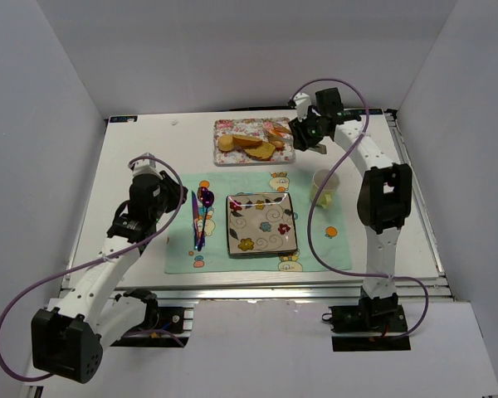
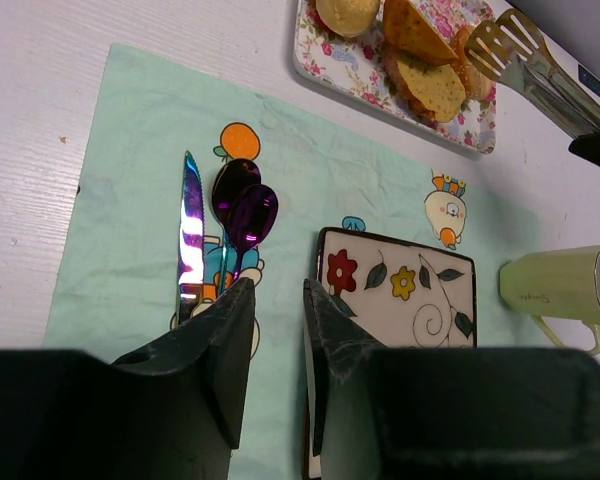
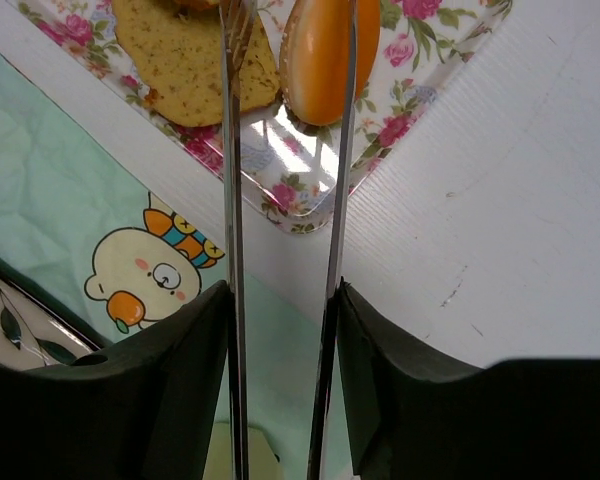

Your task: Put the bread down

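Observation:
The bread (image 1: pixel 251 146) lies on a flowered tray (image 1: pixel 232 126) at the back of the table: a round roll (image 2: pixel 347 12), toasted slices (image 2: pixel 425 80) and an orange oval roll (image 3: pixel 315 60). My right gripper (image 3: pixel 282 290) holds a pair of metal tongs (image 3: pixel 227 150), whose two arms reach over the tray's near corner. The oval roll sits between those arms; the tong tips are cut off at the top edge. The square flowered plate (image 1: pixel 261 224) rests bare on the green placemat (image 1: pixel 315 240). My left gripper (image 2: pixel 278 285) hovers over the mat beside that plate, slightly open and holding nothing.
A knife (image 2: pixel 190 230) and two purple spoons (image 2: pixel 250 215) lie on the mat left of the plate. A pale green mug (image 1: pixel 324 184) stands to the plate's right, below the right arm. White walls close in the table on three sides.

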You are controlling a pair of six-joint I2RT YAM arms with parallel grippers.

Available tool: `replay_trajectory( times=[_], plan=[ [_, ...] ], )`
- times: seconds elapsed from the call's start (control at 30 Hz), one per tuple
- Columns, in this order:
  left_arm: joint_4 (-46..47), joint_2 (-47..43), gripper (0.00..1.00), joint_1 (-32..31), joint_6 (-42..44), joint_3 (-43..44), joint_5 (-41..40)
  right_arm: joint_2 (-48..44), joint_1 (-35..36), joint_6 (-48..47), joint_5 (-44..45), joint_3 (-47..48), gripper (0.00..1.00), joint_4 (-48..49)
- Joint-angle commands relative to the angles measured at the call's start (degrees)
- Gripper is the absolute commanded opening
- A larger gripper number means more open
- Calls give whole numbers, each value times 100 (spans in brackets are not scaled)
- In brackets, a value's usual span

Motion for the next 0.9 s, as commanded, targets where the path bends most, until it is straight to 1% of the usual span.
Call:
replay_trajectory(
  times=[0.0, 0.33, 0.67, 0.77, 0.83, 0.87],
  plan=[
    [-28, -47, 37, 30, -20, 218, -74, -76, -17, 267, 105, 232, 51, 192],
    [-1, 41, 37, 30, -12, 270, -48, -68, 9, 320, 464, 47, 51, 350],
    [25, 50, 37, 30, -20, 279, -30, -33, 35, 355, 544, -102, 53, 350],
    [17, 41, 37, 30, -20, 288, -30, 29, 44, 408, 605, -181, 53, 341],
    [-1, 32, 37, 30, -20, 297, -39, 55, 53, 417, 632, -216, 51, 333],
    [-1, 15, 37, 30, -20, 288, -48, 73, 44, 417, 632, -216, 48, 333]
  ],
)
